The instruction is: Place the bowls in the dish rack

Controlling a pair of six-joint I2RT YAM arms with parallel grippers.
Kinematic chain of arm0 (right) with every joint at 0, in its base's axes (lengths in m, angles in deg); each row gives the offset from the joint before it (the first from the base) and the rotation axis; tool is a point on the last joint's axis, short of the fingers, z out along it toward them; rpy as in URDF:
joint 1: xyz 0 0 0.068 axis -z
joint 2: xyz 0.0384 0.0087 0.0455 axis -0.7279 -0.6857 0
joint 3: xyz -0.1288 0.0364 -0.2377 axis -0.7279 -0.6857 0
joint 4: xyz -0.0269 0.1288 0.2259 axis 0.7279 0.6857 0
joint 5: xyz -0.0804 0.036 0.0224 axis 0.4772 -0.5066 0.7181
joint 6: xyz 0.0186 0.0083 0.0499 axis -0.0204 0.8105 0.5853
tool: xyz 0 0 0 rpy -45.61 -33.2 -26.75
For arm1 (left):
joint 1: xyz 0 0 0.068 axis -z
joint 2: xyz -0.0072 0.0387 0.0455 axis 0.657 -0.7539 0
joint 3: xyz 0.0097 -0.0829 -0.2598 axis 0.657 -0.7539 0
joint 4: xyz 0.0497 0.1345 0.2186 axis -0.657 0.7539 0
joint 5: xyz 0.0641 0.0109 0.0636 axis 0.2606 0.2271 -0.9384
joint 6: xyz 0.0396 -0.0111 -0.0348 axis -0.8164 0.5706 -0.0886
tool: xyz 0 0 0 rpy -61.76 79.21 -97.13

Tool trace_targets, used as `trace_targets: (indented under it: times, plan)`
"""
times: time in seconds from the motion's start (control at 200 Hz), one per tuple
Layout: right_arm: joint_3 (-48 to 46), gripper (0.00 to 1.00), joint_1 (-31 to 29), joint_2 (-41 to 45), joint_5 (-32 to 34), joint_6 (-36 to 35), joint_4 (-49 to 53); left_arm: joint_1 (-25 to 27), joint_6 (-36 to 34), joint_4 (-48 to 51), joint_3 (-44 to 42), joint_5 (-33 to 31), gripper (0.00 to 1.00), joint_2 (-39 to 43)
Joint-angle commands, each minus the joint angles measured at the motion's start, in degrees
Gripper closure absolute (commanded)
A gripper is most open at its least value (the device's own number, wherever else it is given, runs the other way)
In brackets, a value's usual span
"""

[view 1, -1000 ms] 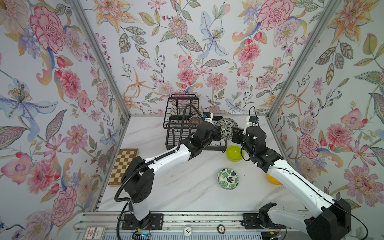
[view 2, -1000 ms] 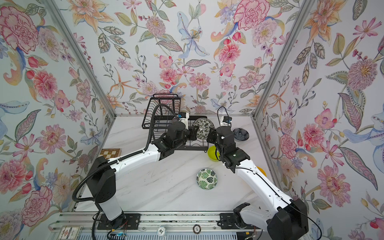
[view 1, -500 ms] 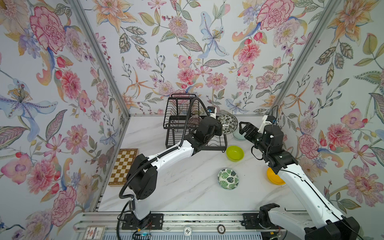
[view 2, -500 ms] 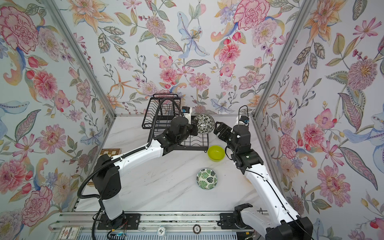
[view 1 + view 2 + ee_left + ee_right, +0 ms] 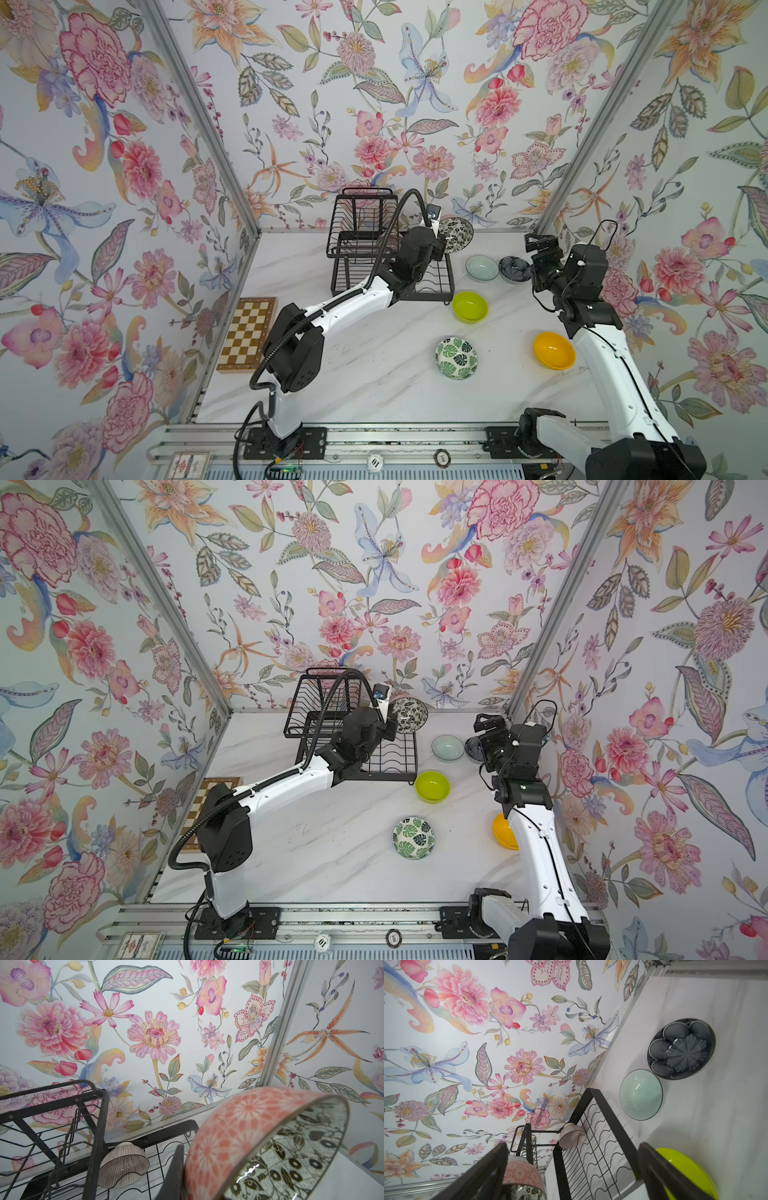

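The left gripper [image 5: 441, 246] is clamped on the rim of the patterned bowl [image 5: 457, 235]. The bowl hangs on edge in the upper middle of both top views, mouth turned toward the camera, at the right end of the rack [image 5: 360, 224]. The slotted lower tray [image 5: 434, 286] lies below and left of it in the frame. I'd judge the placing turns on bringing the bowl down and leftward into a slot, and the left arm is plainly the nearer one. A ribbed bowl [image 5: 123, 1164] already sits in the tray. The right gripper [image 5: 537, 246], spread wide and empty, hovers at the right beside the dark blue bowl [image 5: 513, 269], with the celadon bowl [image 5: 481, 268] next to that on the counter [image 5: 374, 374].
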Motion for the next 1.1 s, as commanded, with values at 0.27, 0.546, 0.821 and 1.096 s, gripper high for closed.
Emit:
trace_targets:
  times: [0.27,0.546,0.821,1.096]
  plan:
    - [-6.3,0.01,-5.4,-0.4,-1.1,25.7,-11.9,3.9,-3.2,-14.0,-2.3,-10.1,1.00,-9.5]
    - [-11.6,0.02,-11.3,-1.6,3.9,37.1,-22.0,4.6,-1.4,-13.6,-0.1,-8.0,1.00,-13.0]
    - [-12.9,0.09,-15.1,-5.1,6.8,43.8,-28.1,5.0,-3.4,-17.6,-2.6,-10.0,1.00,-12.5]
    - [-12.2,0.23,-17.0,-13.0,4.5,48.8,-39.1,5.8,-5.3,-22.0,-6.3,-8.9,1.00,-10.4]
